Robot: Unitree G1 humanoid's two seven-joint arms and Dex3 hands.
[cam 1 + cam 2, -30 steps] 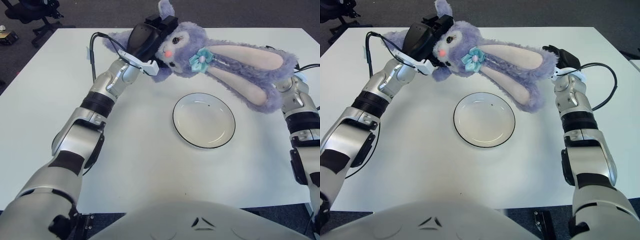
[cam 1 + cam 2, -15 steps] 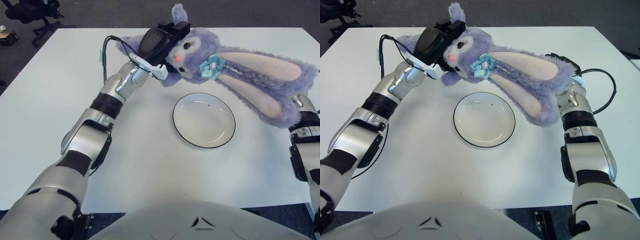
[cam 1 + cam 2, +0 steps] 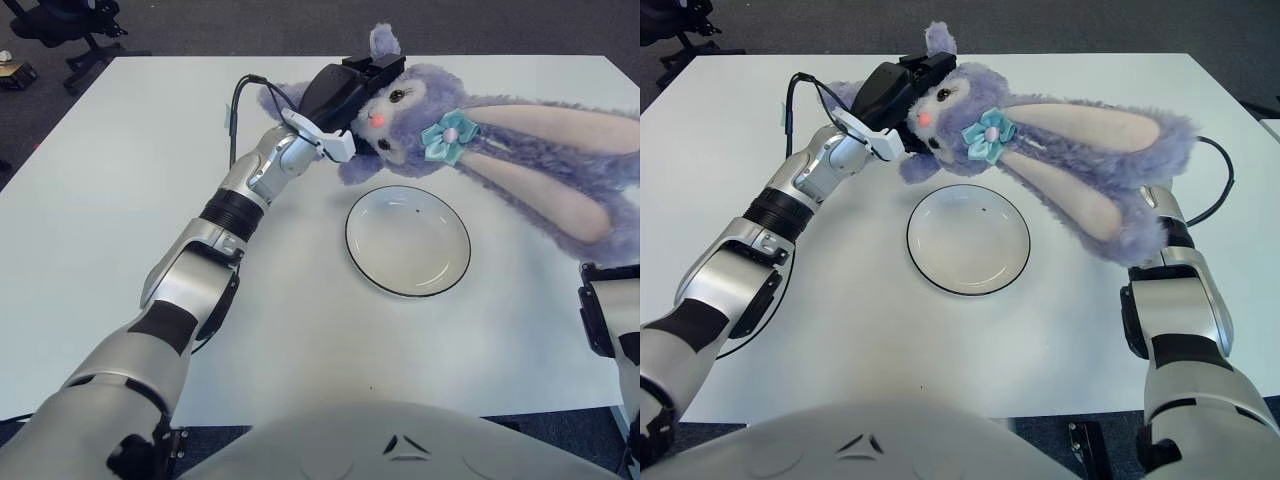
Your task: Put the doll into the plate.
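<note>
1. Two hands carry one plush doll (image 3: pixel 470 150), a purple long-eared rabbit with a teal bow, held clear of the white surface (image 3: pixel 110 200).
2. At the doll's head end, about 11 o'clock from the plate (image 3: pixel 408 240), the left hand (image 3: pixel 345 85) has its dark fingers closed around the head.
3. Under the long ears, between 1 and 2 o'clock from the plate, the right hand (image 3: pixel 1155 200) is almost wholly hidden by plush. Its forearm rises to the ear tips, but whether its fingers clasp them I cannot tell.
4. Over the last second the whole doll has swung toward the robot's right. The head, earlier off toward 11 o'clock of the plate, now hangs just beyond the plate's far rim at 12 o'clock, and the ears have slid out past the 3 o'clock side.
5. That shift lines the head up with the empty plate, which looks like progress. The body and ears, though, trail off to the right, well outside the rim.
6. What remains, as I judge it, is to bring the doll nearer and lower it, gathering the ears so the bulk settles inside.
</note>
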